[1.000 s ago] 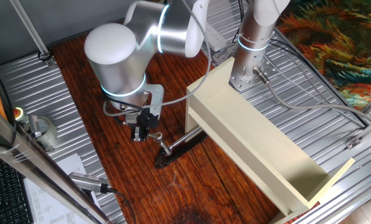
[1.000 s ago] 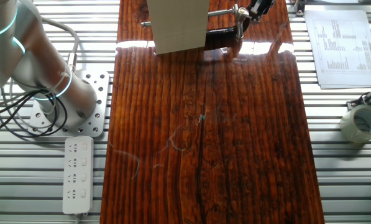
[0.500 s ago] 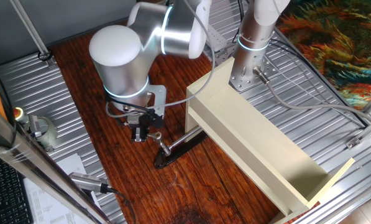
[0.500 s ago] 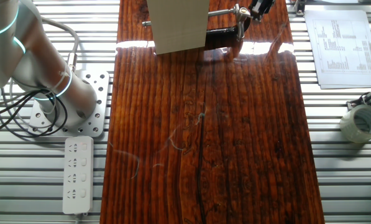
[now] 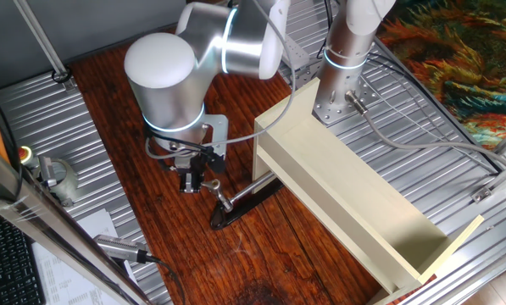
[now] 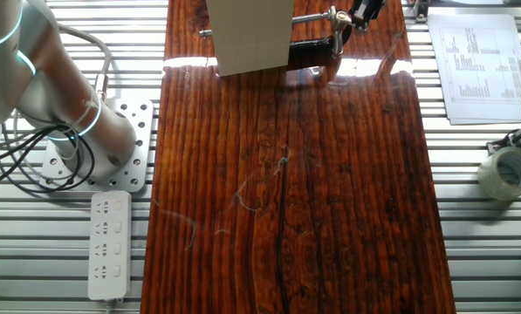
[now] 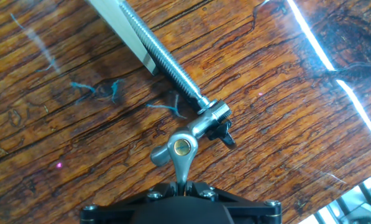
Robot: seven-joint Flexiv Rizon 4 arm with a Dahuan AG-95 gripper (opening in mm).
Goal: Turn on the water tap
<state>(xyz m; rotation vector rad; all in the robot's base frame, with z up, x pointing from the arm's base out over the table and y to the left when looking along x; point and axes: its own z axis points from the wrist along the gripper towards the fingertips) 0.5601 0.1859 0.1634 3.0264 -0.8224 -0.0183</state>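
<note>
Fingers first: you honestly can't read them right now. From the hand view only the black body of the gripper (image 7: 180,198) shows along the bottom edge, and the tips are out of sight, so I cannot tell if they're spread, pressed together or pinching the lever. In one fixed view the gripper (image 5: 193,181) hangs just beside the tap, and that's all you get.

So where's the water tap (image 7: 191,140)? It's the little chrome thing on the wooden table (image 6: 286,192), at the end of a long threaded rod (image 7: 163,59) that runs off under the cream box (image 5: 346,195). The other fixed view has it up at the far edge of the board, next to the box. One fixed view shows the water tap (image 5: 221,199) sitting on a black clamp bar (image 5: 248,202).

Handling-wise, my guess is it's tiny, rigid metal, and polished chrome is slippery. The lever (image 7: 180,163) is thin and flat with a brass screw in its hub, and its free end points straight at the gripper. I'd take hold near that free end for leverage and pinch across the flat faces, not the edges. The clamp should keep the body from skating around, but go gently, since a small stem like that probably won't love side load.
</note>
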